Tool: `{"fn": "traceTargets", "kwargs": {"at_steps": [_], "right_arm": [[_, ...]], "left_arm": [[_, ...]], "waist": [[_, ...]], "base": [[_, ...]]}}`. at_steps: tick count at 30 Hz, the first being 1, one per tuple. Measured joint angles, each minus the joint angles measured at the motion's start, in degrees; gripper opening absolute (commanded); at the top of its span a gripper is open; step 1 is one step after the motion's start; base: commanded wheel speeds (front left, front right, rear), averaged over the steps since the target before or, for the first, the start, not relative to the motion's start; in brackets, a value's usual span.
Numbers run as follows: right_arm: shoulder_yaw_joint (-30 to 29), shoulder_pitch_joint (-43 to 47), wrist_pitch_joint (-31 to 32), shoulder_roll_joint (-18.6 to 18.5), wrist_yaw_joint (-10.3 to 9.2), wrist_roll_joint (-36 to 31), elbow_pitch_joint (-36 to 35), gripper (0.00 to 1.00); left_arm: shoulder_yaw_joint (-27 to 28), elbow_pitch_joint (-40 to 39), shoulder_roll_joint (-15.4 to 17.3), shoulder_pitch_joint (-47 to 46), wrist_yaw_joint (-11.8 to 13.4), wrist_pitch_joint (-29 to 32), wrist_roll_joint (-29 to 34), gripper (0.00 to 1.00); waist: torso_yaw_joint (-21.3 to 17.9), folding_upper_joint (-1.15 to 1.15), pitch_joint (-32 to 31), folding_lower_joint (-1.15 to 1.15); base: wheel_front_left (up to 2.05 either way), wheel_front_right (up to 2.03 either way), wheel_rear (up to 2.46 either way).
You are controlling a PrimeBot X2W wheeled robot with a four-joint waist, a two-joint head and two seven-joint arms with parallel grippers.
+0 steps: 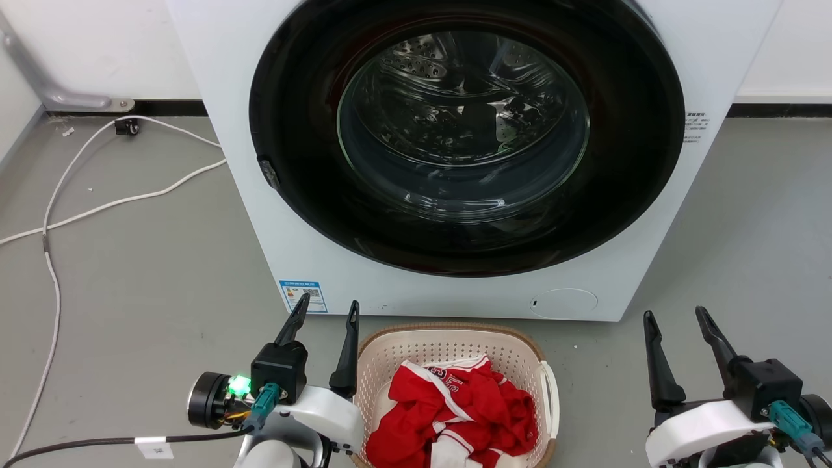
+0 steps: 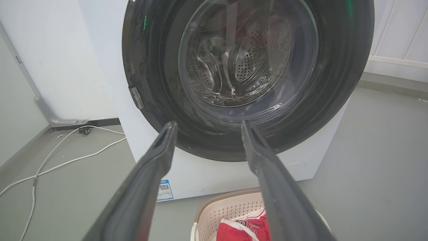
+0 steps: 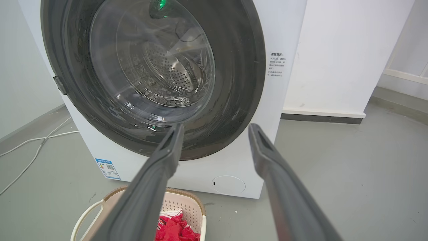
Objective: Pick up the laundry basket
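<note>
On grey floor (image 1: 130,292) by white washing machine (image 1: 247,195): cream perforated plastic laundry basket (image 1: 396,357), red garment (image 1: 468,403) inside.
Left gripper (image 1: 329,300): fingers (image 1: 350,344) wide, empty, beside basket.
Right gripper (image 1: 674,312): fingers wide, empty, further off.

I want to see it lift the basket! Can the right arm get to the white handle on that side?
Probably yes. The right gripper is open and sits beside the laundry basket, with just bare floor between it and the white handle.

The washing machine (image 1: 455,162) blocks you ahead — bare floor (image 1: 747,247) lies open either side of the laundry basket (image 1: 448,346), cables (image 1: 162,192) trailing far left.
</note>
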Motion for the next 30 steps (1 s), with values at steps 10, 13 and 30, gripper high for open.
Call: {"fn": "traceTargets", "kwargs": {"at_steps": [10, 13, 30], "right_arm": [[-0.03, -0.3, 0.19, -0.01, 0.0, 0.13, 0.57, 1.0], [0.12, -0.96, 0.29, -0.01, 0.0, 0.13, 1.46, 1.0], [2.05, -11.17, -0.07, -0.04, 0.0, 0.89, 15.3, 1.0]], "left_arm": [[0.26, 2.21, -0.02, -0.44, -0.22, -0.08, -0.62, 1.0], [0.51, 5.0, -0.02, -1.49, -0.67, -0.08, -1.24, 1.0], [2.05, 27.14, 0.93, -15.02, -5.32, -0.08, -5.39, 1.0]], "waist": [[-0.25, 0.0, 1.04, 0.0], [-0.5, 0.0, 2.49, 0.0], [-1.88, 0.0, 17.03, 0.01]], "base": [[0.0, 0.0, 0.0], [0.0, 0.0, 0.0], [0.0, 0.0, 0.0]]}}
